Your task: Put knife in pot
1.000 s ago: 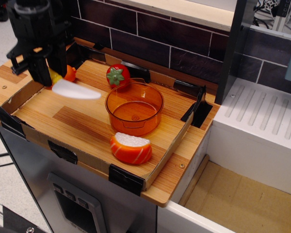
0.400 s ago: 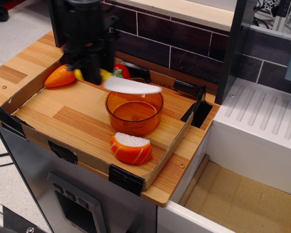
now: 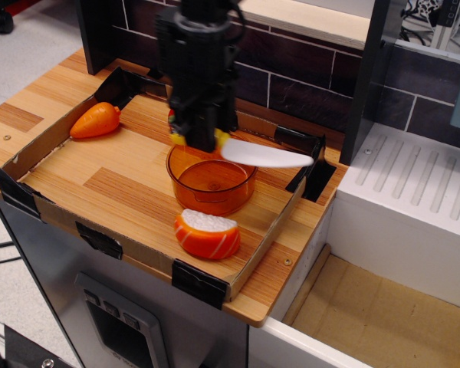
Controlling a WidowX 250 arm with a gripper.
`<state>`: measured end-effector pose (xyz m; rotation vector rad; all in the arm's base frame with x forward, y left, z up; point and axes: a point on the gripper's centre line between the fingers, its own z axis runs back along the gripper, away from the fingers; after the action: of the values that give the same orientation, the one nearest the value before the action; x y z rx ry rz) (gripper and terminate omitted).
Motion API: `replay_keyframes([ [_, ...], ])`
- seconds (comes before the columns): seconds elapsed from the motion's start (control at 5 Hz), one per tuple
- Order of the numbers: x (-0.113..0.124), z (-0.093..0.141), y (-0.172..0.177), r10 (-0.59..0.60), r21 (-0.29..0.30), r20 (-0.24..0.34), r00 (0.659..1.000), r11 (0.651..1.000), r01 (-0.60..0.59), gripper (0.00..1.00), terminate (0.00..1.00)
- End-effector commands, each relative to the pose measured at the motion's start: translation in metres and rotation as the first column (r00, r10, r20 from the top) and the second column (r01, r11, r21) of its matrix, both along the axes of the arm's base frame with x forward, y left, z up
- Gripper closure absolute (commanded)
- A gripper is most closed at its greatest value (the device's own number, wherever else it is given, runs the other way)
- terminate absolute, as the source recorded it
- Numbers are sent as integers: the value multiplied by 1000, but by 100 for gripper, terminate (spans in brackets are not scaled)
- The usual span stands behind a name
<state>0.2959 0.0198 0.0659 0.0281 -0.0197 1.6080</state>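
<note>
My black gripper is shut on the yellow handle of the knife. It hangs just above the back rim of the translucent orange pot. The knife's white blade points right, out past the pot's right rim, above the tray. The handle is mostly hidden between my fingers. The pot stands upright in the middle of the wooden tray and is empty.
An orange-and-white half-round toy food lies just in front of the pot. An orange toy carrot lies at the tray's back left. The tray has a low cardboard rim. A dark tiled wall stands behind; a white sink is to the right.
My gripper has carried the knife from the tray's back left to the right, and it is now over the pot. The red toy behind the pot is now hidden by my arm.
</note>
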Motion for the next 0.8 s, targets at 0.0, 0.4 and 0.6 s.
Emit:
replay_keyframes([
  [0.0, 19, -5, -5, -14, 45, 64, 998, 999, 11, 0, 0],
  [0.4, 16, 13, -1, -22, 21, 67, 998, 1000, 21, 0, 0],
  [0.6, 14, 46, 12, 3, -26, 106, 994, 1000, 0, 0, 0],
])
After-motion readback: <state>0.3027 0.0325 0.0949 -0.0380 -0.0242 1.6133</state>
